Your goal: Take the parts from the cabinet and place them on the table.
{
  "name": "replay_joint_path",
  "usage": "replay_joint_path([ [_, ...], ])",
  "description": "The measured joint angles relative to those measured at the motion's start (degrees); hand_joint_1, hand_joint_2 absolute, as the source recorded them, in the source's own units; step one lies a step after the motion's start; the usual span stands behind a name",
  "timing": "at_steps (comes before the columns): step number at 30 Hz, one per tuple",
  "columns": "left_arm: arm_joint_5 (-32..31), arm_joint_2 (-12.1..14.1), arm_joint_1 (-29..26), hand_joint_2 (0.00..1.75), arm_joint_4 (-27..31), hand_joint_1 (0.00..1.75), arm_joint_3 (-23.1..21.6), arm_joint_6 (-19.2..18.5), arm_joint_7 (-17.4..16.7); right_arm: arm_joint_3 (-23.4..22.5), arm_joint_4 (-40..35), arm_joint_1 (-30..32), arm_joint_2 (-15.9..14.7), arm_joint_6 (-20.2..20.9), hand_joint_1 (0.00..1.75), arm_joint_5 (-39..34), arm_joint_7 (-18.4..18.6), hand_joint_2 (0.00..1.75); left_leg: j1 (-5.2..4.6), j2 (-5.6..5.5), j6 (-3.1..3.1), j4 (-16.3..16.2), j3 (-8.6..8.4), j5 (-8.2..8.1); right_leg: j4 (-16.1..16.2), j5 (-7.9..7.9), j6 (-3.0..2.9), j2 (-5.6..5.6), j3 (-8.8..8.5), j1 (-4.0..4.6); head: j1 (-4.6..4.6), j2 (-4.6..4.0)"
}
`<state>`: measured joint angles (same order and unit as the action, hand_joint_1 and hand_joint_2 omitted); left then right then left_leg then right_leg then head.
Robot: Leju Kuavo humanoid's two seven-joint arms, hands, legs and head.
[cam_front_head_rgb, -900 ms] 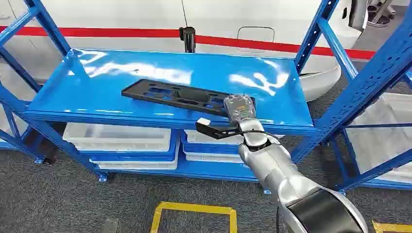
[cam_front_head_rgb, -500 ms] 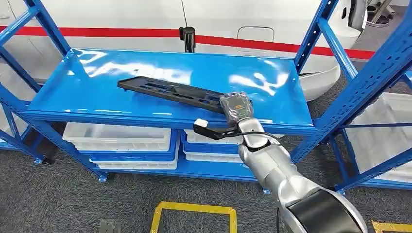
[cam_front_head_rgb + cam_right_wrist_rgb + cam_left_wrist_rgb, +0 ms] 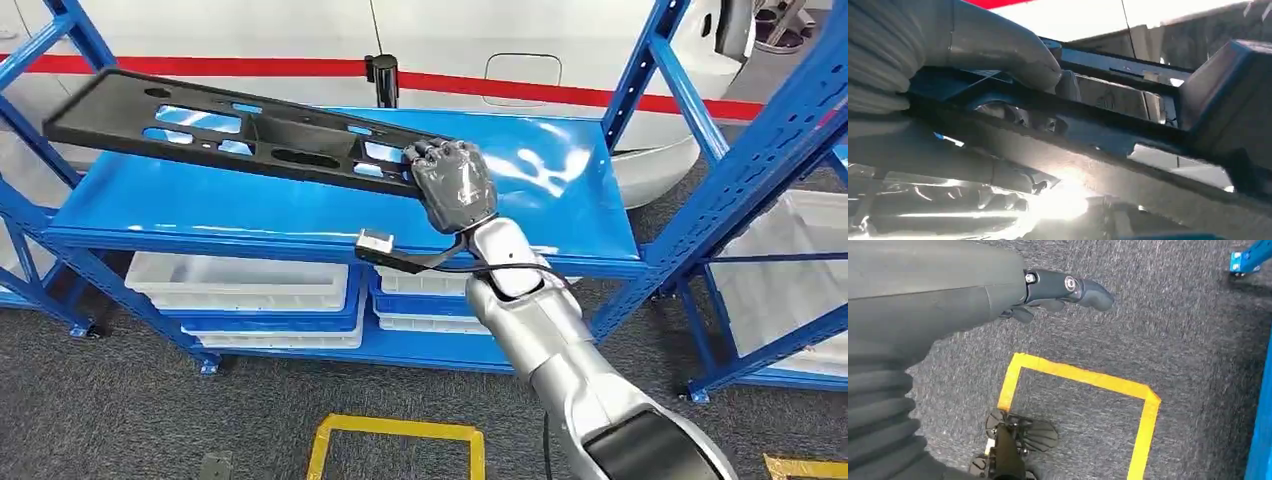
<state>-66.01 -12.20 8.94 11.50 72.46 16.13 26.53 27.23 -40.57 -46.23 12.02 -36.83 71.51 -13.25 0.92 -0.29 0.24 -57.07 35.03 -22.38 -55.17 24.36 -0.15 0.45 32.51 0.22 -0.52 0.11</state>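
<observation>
A long flat black plastic part (image 3: pixel 240 128) with several cut-outs hangs in the air above the blue shelf (image 3: pixel 300 205) of the cabinet, tilted, its far end up at the left. My right hand (image 3: pixel 456 185) grips its near end, fingers curled over the edge. From the right wrist the part (image 3: pixel 1128 140) crosses close in front, with my thumb (image 3: pixel 1013 55) pressed on it. My left hand (image 3: pixel 1058 290) hangs over the grey carpet, holding nothing, fingers loosely extended.
Blue uprights (image 3: pixel 740 170) frame the rack at both sides. White bins (image 3: pixel 240 282) sit on the lower shelf. A white vehicle body stands behind a red barrier belt. Yellow floor tape (image 3: pixel 400 432) marks a square on the grey carpet.
My right hand has lifted the black part off the shelf and swung its far end up and to the left. Before, the part lay nearly flat on the shelf.
</observation>
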Motion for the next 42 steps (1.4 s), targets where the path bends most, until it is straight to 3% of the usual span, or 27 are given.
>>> replay_joint_path([
  [7,-0.7,0.0,-0.4,1.75,0.0,0.00,0.0,-0.2,-2.1,-0.3,-10.4,7.0,-1.3,0.6,1.71,-2.9,-1.3,1.75,0.09,0.00,-0.08,0.0,0.02,-0.05,0.0,0.02,-0.03,0.00,-0.01,0.03,0.04,0.00],
  [15,-0.7,0.0,-0.8,1.75,0.0,0.00,0.0,-0.5,-2.3,-0.2,-14.7,10.8,-2.1,0.7,1.71,-2.7,-1.2,1.75,0.15,0.00,-0.12,0.0,0.06,-0.07,0.0,0.02,-0.03,0.01,0.00,0.03,0.02,0.00],
  [16,-0.7,0.0,-0.8,1.75,0.0,0.00,0.0,-0.5,-2.3,-0.2,-15.0,10.9,-2.1,0.7,1.71,-2.7,-1.2,1.75,-0.07,0.03,0.46,-0.4,0.32,-0.47,0.3,-0.09,0.22,0.00,-0.16,-0.53,0.04,0.00],
  [18,-0.7,0.2,-0.8,1.75,0.0,0.00,0.0,-0.5,-2.3,-0.2,-15.6,11.0,-2.0,0.8,1.71,-2.7,-1.1,1.75,-0.14,0.01,1.35,0.6,-0.20,0.09,0.6,-0.29,0.81,0.00,-0.35,-0.19,-0.04,0.00],
  [19,-0.7,0.1,-0.8,1.75,0.0,0.00,0.0,-0.5,-2.3,-0.3,-16.1,11.3,-2.1,0.7,1.71,-2.5,-1.0,1.75,0.78,0.21,1.54,1.9,-1.20,0.93,-0.2,0.19,0.71,-0.07,0.06,-0.12,0.04,0.00],
  [20,-0.8,0.1,-0.8,1.75,0.0,0.00,0.0,-0.5,-2.3,-0.3,-16.4,11.3,-2.2,0.7,1.71,-2.5,-0.8,1.75,0.62,0.17,1.82,2.6,-1.65,1.18,-2.4,1.53,0.53,-0.09,1.21,-0.19,0.09,0.00],
  [22,-0.8,0.1,-0.7,1.75,0.0,0.00,0.0,-1.0,-2.2,-0.3,-16.6,11.8,-2.7,0.6,1.71,-2.4,-0.6,1.75,0.68,0.19,1.97,2.6,-1.52,1.30,-11.4,5.19,0.23,-0.08,5.58,-0.60,0.28,0.00],
  [23,-0.9,0.1,-0.8,1.75,0.0,0.00,0.0,-1.2,-2.1,-0.5,-16.7,12.4,-3.1,0.5,1.71,-2.5,-0.6,1.75,0.68,0.16,1.93,2.6,-1.42,1.30,-16.2,6.85,0.41,-0.09,8.06,-0.95,0.26,0.00],
  [24,-1.0,0.1,-0.8,1.75,0.0,0.00,0.0,-1.2,-2.1,-0.6,-16.8,13.0,-3.3,0.5,1.71,-2.4,-0.5,1.75,0.76,0.07,1.74,2.6,-1.34,1.32,-18.5,7.27,0.91,-0.09,9.31,-1.27,0.31,0.00],
  [25,-1.2,0.1,-0.8,1.75,0.0,0.00,0.0,-1.4,-2.1,-0.7,-16.9,13.5,-3.5,0.4,1.71,-2.4,-0.4,1.75,0.92,0.05,1.45,2.6,-1.30,1.38,-17.7,6.66,1.56,-0.12,9.08,-1.62,0.31,0.00],
  [26,-1.3,0.1,-0.8,1.75,0.0,0.00,0.0,-1.6,-2.1,-0.8,-17.0,13.8,-3.8,0.4,1.71,-2.4,-0.3,1.75,1.18,0.02,1.00,2.5,-1.26,1.38,-14.1,5.03,2.51,-0.16,7.35,-2.08,0.26,0.00],
  [28,-1.3,0.0,-0.7,1.75,0.0,0.00,0.0,-1.7,-2.1,-0.9,-17.5,14.1,-4.2,0.4,1.71,-2.4,-0.2,1.75,1.93,0.00,-0.19,1.7,-1.08,1.01,-2.6,0.94,4.40,-0.50,1.22,-3.01,0.24,0.00],
  [29,-1.3,0.4,-0.7,1.75,0.1,0.00,0.0,-1.6,-2.1,-1.0,-17.6,14.1,-4.3,0.4,1.71,-2.4,-0.2,1.75,1.75,0.07,-0.89,1.3,-0.94,0.76,-1.3,0.82,4.30,-0.78,0.60,-2.85,0.48,0.00],
  [30,-1.2,0.3,-0.7,1.75,0.1,0.00,0.0,-1.6,-2.1,-1.1,-17.9,14.2,-4.3,0.4,1.71,-2.4,-0.2,1.75,1.55,0.06,-1.63,0.7,-0.65,0.37,-0.8,0.44,3.41,-0.37,0.29,-2.60,0.86,0.00],
  [31,-1.1,0.3,-0.6,1.75,0.1,0.00,0.0,-1.5,-2.1,-1.4,-18.0,14.3,-4.4,0.4,1.71,-2.4,-0.1,1.75,1.56,0.05,-1.87,0.9,-0.54,0.53,-1.3,0.33,2.52,-0.35,0.38,-2.52,0.35,0.00],
  [34,-0.9,0.3,-0.7,1.75,0.1,0.00,0.1,-1.4,-2.0,-1.6,-18.3,14.3,-4.4,0.4,1.71,-2.4,0.0,1.75,2.46,0.13,-2.55,1.2,-0.78,0.84,-0.8,-0.48,0.94,-0.24,0.52,-2.34,-0.04,0.00],
  [36,-0.8,0.3,-0.7,1.75,0.1,0.00,0.1,-1.4,-1.9,-1.6,-18.4,14.0,-4.2,0.5,1.71,-2.4,0.0,1.75,2.33,0.26,-2.27,-4.5,1.49,-4.04,-0.8,-0.93,0.00,-0.26,0.87,-2.20,-0.22,0.00],
  [37,-0.8,0.3,-0.7,1.75,0.1,0.00,0.1,-1.4,-1.8,-1.6,-18.4,14.0,-4.1,0.5,1.71,-2.4,0.0,1.75,2.24,0.23,-2.34,-10.2,3.85,-7.23,-0.8,-1.09,-0.25,-0.29,1.21,-1.95,-0.48,0.00],
  [38,-0.8,0.4,-0.7,1.75,0.1,0.00,0.1,-1.4,-1.7,-1.6,-18.4,14.0,-4.0,0.5,1.71,-2.4,0.0,1.75,2.19,0.22,-2.32,-15.0,5.82,-9.48,-0.8,-1.22,-0.41,-0.34,1.53,-1.67,-0.44,0.00],
  [39,-0.8,0.4,-0.7,1.75,0.1,0.00,0.1,-1.4,-1.7,-1.6,-18.4,14.0,-4.0,0.5,1.71,-2.2,0.0,1.75,2.09,0.23,-2.15,-18.4,6.94,-10.71,-0.8,-1.44,-0.65,-0.41,1.79,-1.41,-0.48,0.00],
  [40,-0.8,0.4,-0.8,1.75,0.1,0.00,0.1,-1.4,-1.7,-1.6,-18.4,14.0,-3.9,0.5,1.71,-2.1,0.0,1.75,1.97,0.22,-1.93,-18.7,6.59,-10.46,-0.9,-1.55,-0.71,-0.42,2.03,-1.27,-0.44,0.00],
  [41,-0.8,0.5,-0.7,1.75,0.1,0.00,0.1,-1.4,-1.7,-1.6,-18.4,14.0,-3.9,0.5,1.71,-1.8,0.0,1.75,1.88,0.25,-1.60,-16.3,5.05,-9.16,-1.0,-1.76,-0.72,-0.41,2.25,-1.14,-0.48,0.00],
  [42,-0.9,0.5,-0.7,1.75,0.1,0.00,0.1,-1.4,-1.7,-1.6,-18.4,14.0,-3.9,0.4,1.71,-1.6,0.0,1.75,1.81,0.25,-1.24,-11.8,2.24,-7.18,-1.0,-1.89,-0.52,-0.40,2.38,-1.06,-0.44,0.00],
])
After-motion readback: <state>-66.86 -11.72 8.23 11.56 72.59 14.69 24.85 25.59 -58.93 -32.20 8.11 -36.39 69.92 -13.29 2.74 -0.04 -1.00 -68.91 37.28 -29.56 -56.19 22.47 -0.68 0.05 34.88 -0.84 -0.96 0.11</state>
